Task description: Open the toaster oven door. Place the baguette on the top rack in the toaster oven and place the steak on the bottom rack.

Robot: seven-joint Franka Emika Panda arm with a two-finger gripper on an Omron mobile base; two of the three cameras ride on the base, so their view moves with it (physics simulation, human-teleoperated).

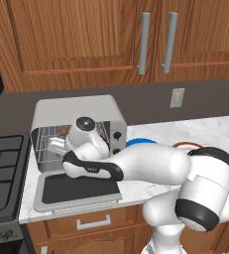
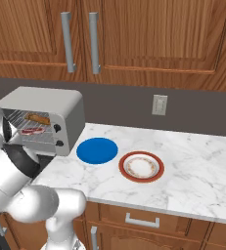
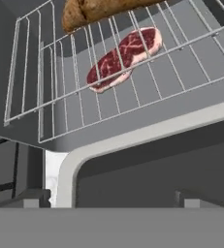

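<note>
On the worktop, the toaster oven stands with its door folded down flat, the baguette lying on the top rack and the steak on the bottom rack, so both placements look finished. The sensible move is to draw the empty, wide-open end effector straight back over the door without snagging a rack. Counted: one oven, one door, two racks, two plates, one blue and one red-rimmed, one baguette, one steak.
</note>
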